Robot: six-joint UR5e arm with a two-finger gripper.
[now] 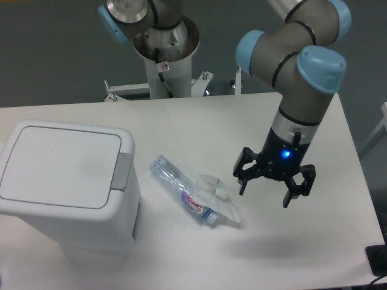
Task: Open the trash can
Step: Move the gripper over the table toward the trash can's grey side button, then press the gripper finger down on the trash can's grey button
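The trash can is a boxy white bin at the left of the table, its flat lid down and a grey push-button tab on its right rim. My gripper hangs open over the table right of centre, fingers pointing down with nothing between them. It is well to the right of the bin, apart from it, just beyond the crushed bottle.
A crushed clear plastic bottle lies on the white table between the bin and my gripper. The arm's base column stands at the back edge. The table's right edge is close to the arm.
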